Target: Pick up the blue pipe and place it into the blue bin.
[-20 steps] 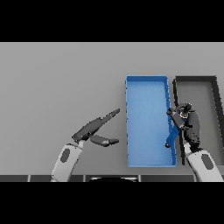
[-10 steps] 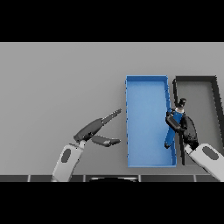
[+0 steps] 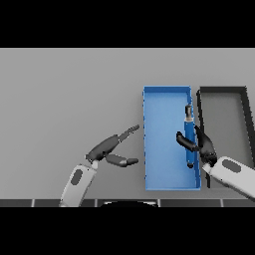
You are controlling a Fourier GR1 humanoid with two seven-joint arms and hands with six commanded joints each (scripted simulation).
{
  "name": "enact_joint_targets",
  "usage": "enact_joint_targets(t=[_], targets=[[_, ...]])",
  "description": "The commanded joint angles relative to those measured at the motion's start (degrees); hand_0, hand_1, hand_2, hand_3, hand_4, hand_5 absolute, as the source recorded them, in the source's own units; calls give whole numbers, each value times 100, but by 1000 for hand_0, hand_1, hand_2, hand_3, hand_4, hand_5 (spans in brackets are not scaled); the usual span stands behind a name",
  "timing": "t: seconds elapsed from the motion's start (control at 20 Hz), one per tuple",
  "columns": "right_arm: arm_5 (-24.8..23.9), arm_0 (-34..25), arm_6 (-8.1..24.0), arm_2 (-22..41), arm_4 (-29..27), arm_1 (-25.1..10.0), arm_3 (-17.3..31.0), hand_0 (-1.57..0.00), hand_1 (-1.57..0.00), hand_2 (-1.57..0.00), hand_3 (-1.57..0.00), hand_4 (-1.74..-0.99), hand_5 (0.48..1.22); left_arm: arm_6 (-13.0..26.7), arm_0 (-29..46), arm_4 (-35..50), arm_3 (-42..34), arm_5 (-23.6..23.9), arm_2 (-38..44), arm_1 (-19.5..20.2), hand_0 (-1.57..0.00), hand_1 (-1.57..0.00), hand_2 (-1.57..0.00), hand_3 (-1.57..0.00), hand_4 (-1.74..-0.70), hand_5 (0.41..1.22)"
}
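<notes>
Since the earlier picture the right hand [image 3: 203, 144] has come lower and brought the long blue pipe [image 3: 189, 135] over the right side of the shallow rectangular blue bin [image 3: 167, 97]. The wide grey table [image 3: 69, 99] is carrying this bin and, just beside it on the right, a dark rectangular bin [image 3: 221, 90]. The right hand's fingers have opened, letting go of the pipe. The left hand [image 3: 110, 148] is hovering left of the blue bin, fingers spread.

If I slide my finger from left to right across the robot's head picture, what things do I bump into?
Left hand → blue bin → blue pipe, let go by the open right hand at the bin's right side → dark bin.
</notes>
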Motion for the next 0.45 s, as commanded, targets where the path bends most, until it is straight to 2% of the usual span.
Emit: enact_joint_targets(t=[0.0, 0.25, 0.3, 0.4], targets=[[17, -8, 0, 12, -14, -59, -4, -16, -14, -14, -8, -1030, 682, -36, -4, -12, 35, -1, 5, 13, 1, 1, 1, 1, -888, 429], [25, -162, 0, 152, -101, 9, -8, -6, -5, -5, -3, -1022, 658, -69, 11, 44, -17, -28, 61, 76, 1, 1, 1, 1, -885, 431], [19, -192, 0, 222, -120, -89, -88, -6, -5, -5, -3, -1022, 655, -88, 21, 52, -17, -39, 49, 71, 1, 1, 1, 1, -885, 431], [57, -193, -42, 176, -163, -72, 22, -6, -5, -5, -3, -1022, 643, -65, -3, 19, 2, -27, 43, 70, 1, 1, 1, 1, -885, 431]])
